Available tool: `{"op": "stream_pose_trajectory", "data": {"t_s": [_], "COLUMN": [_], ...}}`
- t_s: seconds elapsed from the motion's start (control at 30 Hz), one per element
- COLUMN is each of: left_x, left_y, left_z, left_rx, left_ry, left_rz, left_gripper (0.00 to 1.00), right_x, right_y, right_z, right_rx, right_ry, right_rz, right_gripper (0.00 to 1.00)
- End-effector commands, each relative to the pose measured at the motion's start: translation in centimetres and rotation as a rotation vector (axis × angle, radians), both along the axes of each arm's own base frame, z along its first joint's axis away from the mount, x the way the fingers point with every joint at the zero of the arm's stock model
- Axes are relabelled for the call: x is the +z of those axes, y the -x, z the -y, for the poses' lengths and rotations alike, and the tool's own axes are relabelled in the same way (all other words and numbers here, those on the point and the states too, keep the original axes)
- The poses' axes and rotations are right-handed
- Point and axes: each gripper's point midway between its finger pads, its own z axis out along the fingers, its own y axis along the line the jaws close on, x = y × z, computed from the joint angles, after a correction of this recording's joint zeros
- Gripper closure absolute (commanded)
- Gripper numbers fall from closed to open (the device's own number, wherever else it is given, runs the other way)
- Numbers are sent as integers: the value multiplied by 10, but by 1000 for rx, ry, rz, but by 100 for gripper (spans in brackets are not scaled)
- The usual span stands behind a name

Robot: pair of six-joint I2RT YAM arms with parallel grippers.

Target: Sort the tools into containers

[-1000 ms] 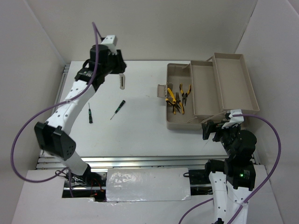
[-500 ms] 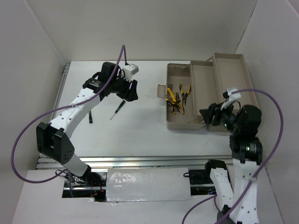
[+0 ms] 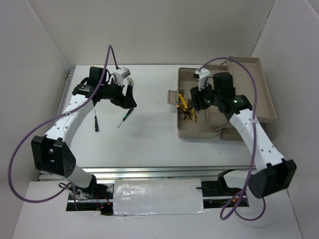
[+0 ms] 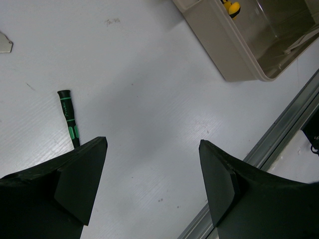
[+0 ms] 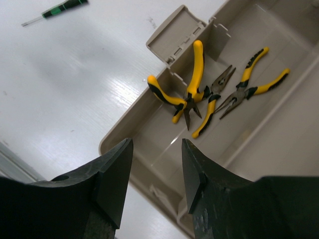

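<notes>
Two screwdrivers [image 3: 95, 121] lie on the table [image 3: 149, 144] in the top view, well apart from the toolbox [image 3: 199, 133]. Our left gripper [image 3: 128, 99] hangs near one, our right gripper [image 3: 191, 99] over the pliers [image 3: 185, 107] in the deep tub. From the left wrist we see the fingers [image 4: 79, 169] spread wide, a screwdriver beside one. From the right wrist the fingers [image 5: 112, 174] stand apart above three pliers in the tub.

1. Beige toolbox [image 3: 194, 133] stands open at the right of the table [image 3: 149, 139], its shallow trays [image 3: 249, 84] folded out beyond the deep tub [image 5: 149, 164].
2. Three yellow-and-black pliers lie in the tub: cutting pliers [image 5: 197, 64] overlapping needle-nose pliers [image 5: 212, 97], and a second needle-nose pair [image 5: 242, 91] just beside them.
3. Two thin black-and-green screwdrivers lie flat on the table, left of the toolbox: one [image 3: 125, 116] slanted, the other [image 3: 95, 121] farther left.
</notes>
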Motion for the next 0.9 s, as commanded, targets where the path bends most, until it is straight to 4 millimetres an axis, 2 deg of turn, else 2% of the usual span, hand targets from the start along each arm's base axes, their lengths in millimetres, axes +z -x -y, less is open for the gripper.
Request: {"op": "stream_pose_trajectory", "data": {"t_s": [0.0, 0.07, 0.27, 0.43, 0.87], "left_x": [7, 3, -7, -8, -18], "left_y": [12, 16, 24, 22, 22], "left_z": [-4, -5, -6, -8, -9], "left_rx": [-39, -46, -70, -61, -64], "left_ry": [35, 49, 81, 123, 170], "left_rz": [15, 1, -45, -72, -122], "left_gripper": [12, 11, 10, 11, 12], "right_x": [-8, -31, -68, -81, -99], "right_y": [-22, -30, -39, -43, -59], "right_z": [-13, -22, -45, -56, -74], "right_rx": [23, 55, 135, 171, 239], "right_ry": [150, 197, 243, 240, 226], "right_rz": [2, -59, -133, -159, -181], "right_gripper": [49, 51, 49, 43, 43]}}
